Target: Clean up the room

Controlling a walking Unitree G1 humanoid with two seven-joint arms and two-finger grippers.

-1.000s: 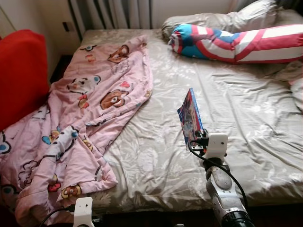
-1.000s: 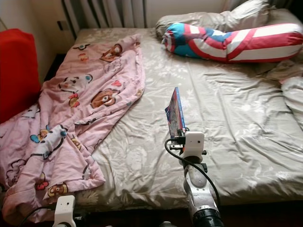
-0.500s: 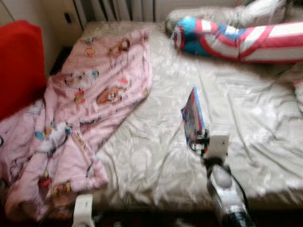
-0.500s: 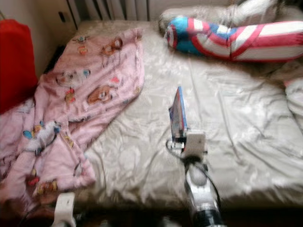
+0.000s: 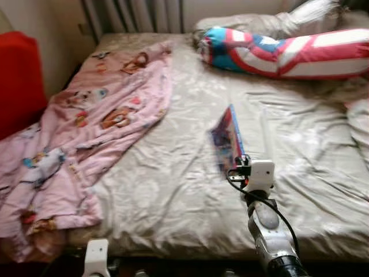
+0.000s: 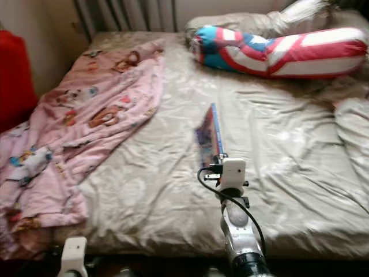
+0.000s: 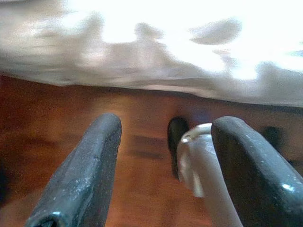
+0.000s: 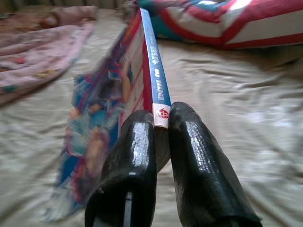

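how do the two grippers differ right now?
The right gripper is raised over the bed, shut on a thin colourful book at its spine; the left gripper hangs low beside the bed over the wooden floor, open and holding nothing. Both have two black fingers.

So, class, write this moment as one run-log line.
right gripper: shut on thin colourful blue-spined book | book: held over beige bedsheet | left gripper: open, idle near floor | pink cartoon blanket: on bed

bed [image 5: 173,190]: beige sheet | pink blanket [image 5: 86,133] on left; striped bolster [image 5: 288,52], possibly pillows behind
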